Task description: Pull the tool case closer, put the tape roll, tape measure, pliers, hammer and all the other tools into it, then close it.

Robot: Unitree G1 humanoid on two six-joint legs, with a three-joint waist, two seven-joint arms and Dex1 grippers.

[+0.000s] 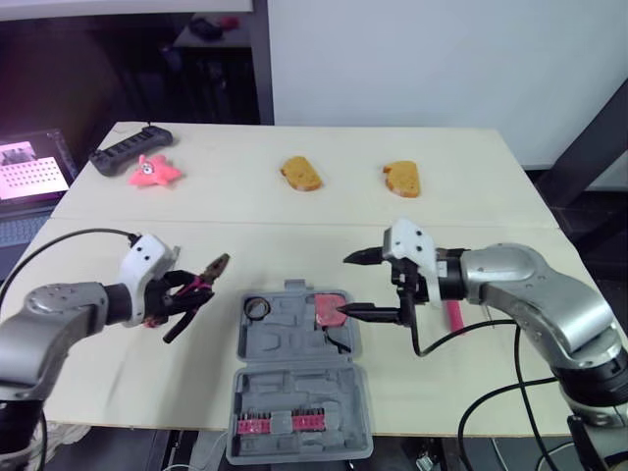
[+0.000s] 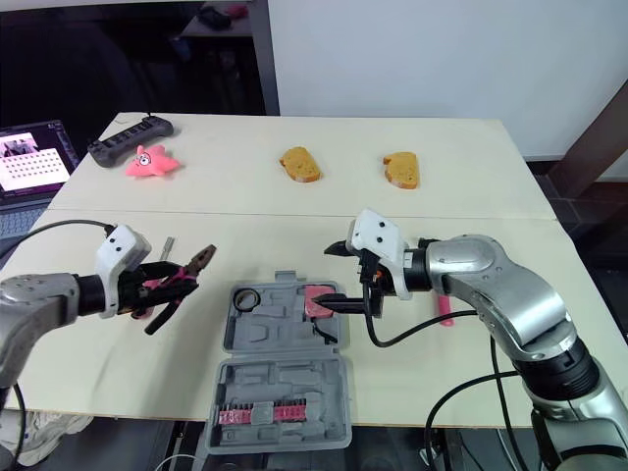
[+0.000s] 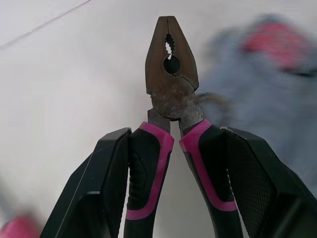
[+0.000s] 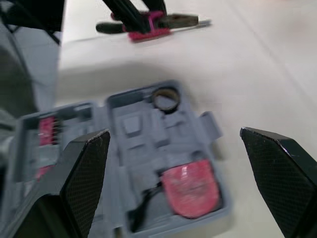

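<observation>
Pliers [image 3: 171, 84] sit clamped in left claw [image 3: 174, 141], beside tool case [image 1: 294, 388].

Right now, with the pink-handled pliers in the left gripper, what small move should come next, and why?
Probably carry the left gripper toward the robot's right, over the open grey plastic tool case. It is shut on the pink-and-black-handled pliers, just left of the case, which has free moulded slots. The open right gripper hovers over the case's right part.
</observation>
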